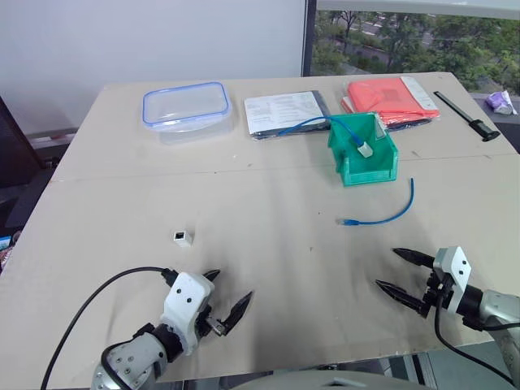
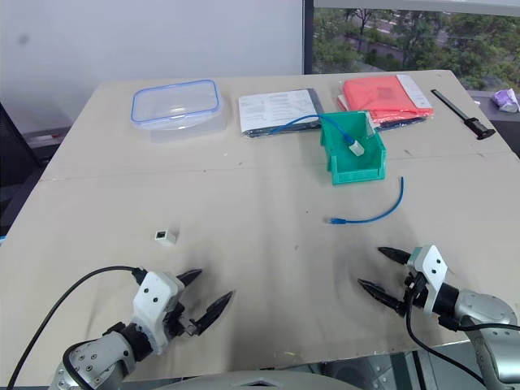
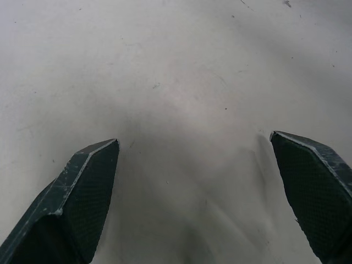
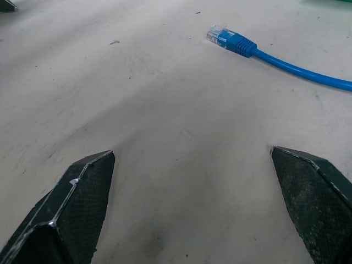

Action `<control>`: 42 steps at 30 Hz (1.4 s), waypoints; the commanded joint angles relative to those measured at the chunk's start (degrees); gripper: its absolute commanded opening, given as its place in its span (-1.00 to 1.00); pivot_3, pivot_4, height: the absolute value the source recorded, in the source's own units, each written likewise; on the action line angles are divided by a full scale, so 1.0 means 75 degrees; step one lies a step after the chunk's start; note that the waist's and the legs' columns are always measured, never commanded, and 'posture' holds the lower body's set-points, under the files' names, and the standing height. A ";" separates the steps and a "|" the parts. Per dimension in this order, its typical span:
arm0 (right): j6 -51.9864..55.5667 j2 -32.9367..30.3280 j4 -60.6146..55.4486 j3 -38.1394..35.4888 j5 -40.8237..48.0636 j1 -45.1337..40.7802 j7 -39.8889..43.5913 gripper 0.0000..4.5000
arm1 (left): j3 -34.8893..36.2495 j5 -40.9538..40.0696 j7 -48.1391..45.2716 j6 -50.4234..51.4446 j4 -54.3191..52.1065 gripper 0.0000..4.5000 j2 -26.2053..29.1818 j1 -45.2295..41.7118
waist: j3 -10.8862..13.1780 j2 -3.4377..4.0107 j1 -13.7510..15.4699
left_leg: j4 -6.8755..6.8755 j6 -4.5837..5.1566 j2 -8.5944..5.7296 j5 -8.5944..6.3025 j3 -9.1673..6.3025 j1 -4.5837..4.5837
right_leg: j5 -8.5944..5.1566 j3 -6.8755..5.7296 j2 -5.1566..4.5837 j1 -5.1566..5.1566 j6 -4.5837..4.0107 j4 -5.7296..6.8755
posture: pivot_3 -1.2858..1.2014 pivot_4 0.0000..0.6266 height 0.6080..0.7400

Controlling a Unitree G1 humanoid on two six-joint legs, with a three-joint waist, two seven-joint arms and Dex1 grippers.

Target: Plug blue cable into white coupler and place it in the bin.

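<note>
The short blue cable (image 1: 386,213) lies curved on the table in front of the green bin (image 1: 362,149); its plug end (image 4: 226,38) shows ahead of my right gripper. The tiny white coupler (image 1: 182,237) sits alone on the table's left half. My left gripper (image 1: 230,292) hovers open near the front edge, right of and nearer than the coupler, with nothing between its fingers. My right gripper (image 1: 398,270) stands open near the front right, a short way in front of the cable. Inside the bin rests a longer blue cord with a white block (image 1: 366,149).
A clear box with a blue rim (image 1: 185,106) stands at the back left. Papers (image 1: 286,112) and a red folder (image 1: 388,98) lie behind the bin. A black tool (image 1: 467,116) rests at the back right. The table's front edge runs just under both grippers.
</note>
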 commanded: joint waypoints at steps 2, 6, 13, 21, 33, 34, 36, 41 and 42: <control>-0.0205 -0.0026 0.0163 -0.0208 0.0079 -0.0106 0.0169 0.98 | 0.0058 -0.0343 -0.0165 0.0028 -0.0096 1.00 -0.0028 -0.0012 | 0.0001 -0.0001 -0.0001 | 0.0001 0.0000 0.0000 0.0000 0.0000 0.0000 | 0.0000 0.0000 0.0001 0.0000 0.0000 0.0000 | 0.03 -0.52 1.00; -0.0127 -0.0020 0.0257 -0.0133 0.0063 -0.0214 0.0167 0.98 | 0.0135 -0.0515 -0.0217 0.0139 -0.0099 1.00 -0.0011 -0.0075 | 0.0003 0.0001 -0.0002 | 0.0021 0.0000 0.0002 0.0000 0.0000 -0.0004 | 0.0001 0.0003 0.0005 0.0001 0.0000 0.0006 | 0.03 -0.52 1.00; 0.0313 -0.0016 0.0317 0.0020 0.0202 -0.0454 0.0271 0.98 | 0.0054 -0.0302 -0.0323 -0.0018 0.0031 1.00 0.0188 -0.0272 | 0.0003 0.0002 -0.0002 | 0.0044 0.0000 0.0010 0.0000 -0.0004 -0.0007 | 0.0003 0.0036 0.0042 0.0004 -0.0003 0.0013 | 0.03 -0.52 1.00; 0.0187 -0.0117 0.0595 -0.0007 -0.0050 -0.1029 0.0285 0.98 | 0.0322 -0.0853 -0.0677 0.0138 -0.0107 1.00 0.0302 -0.0292 | 0.0005 0.0004 -0.0015 | 0.0051 0.0000 0.0016 0.0000 -0.0003 -0.0007 | 0.0004 0.0055 0.0056 0.0004 -0.0005 0.0016 | 0.03 -0.52 1.00; 0.0655 -0.0305 0.3615 0.1818 -0.1142 -0.5608 0.1887 0.98 | 0.0360 -0.1709 -0.2684 0.0621 -0.0030 1.00 0.2435 -0.2944 | 0.0048 0.0043 -0.0018 | 0.0084 -0.0001 0.0003 0.0004 0.0003 0.0001 | 0.0044 0.0088 0.0094 -0.0008 -0.0062 0.0080 | 0.03 -0.52 1.00; 0.0494 -0.0252 0.3931 0.2001 -0.1296 -0.5914 0.2072 0.98 | 0.0413 -0.1792 -0.2809 0.0650 0.0060 1.00 0.2553 -0.3134 | 0.0048 0.0045 -0.0019 | 0.0082 -0.0003 0.0003 0.0005 0.0002 -0.0004 | 0.0049 0.0089 0.0095 -0.0012 -0.0055 0.0081 | 0.03 -0.52 1.00; 0.0228 -0.0137 0.4403 0.2257 -0.1491 -0.6364 0.2380 0.98 | 0.0480 -0.1886 -0.2976 0.0678 0.0200 1.00 0.2712 -0.3443 | 0.0051 0.0044 -0.0021 | 0.0081 -0.0004 0.0003 0.0006 0.0005 -0.0002 | 0.0059 0.0092 0.0097 -0.0011 -0.0035 0.0084 | 0.03 -0.52 1.00; -0.0068 0.0181 0.5030 0.2527 -0.1718 -0.7001 0.2778 0.64 | 0.0621 -0.2254 -0.3126 0.0860 0.0301 1.00 0.2769 -0.3953 | 0.0059 0.0044 -0.0026 | 0.0078 -0.0037 0.0005 0.0025 0.0006 -0.0003 | 0.0059 0.0093 0.0100 -0.0011 -0.0029 0.0081 | 0.03 -0.52 1.00; -0.0110 0.0189 0.5094 0.2565 -0.1774 -0.7045 0.2852 0.43 | 0.0649 -0.2346 -0.3122 0.0909 0.0291 1.00 0.2746 -0.4008 | 0.0062 0.0045 -0.0024 | 0.0078 -0.0038 0.0005 0.0025 0.0008 -0.0004 | 0.0059 0.0095 0.0100 -0.0011 -0.0028 0.0081 | 0.03 -0.52 1.00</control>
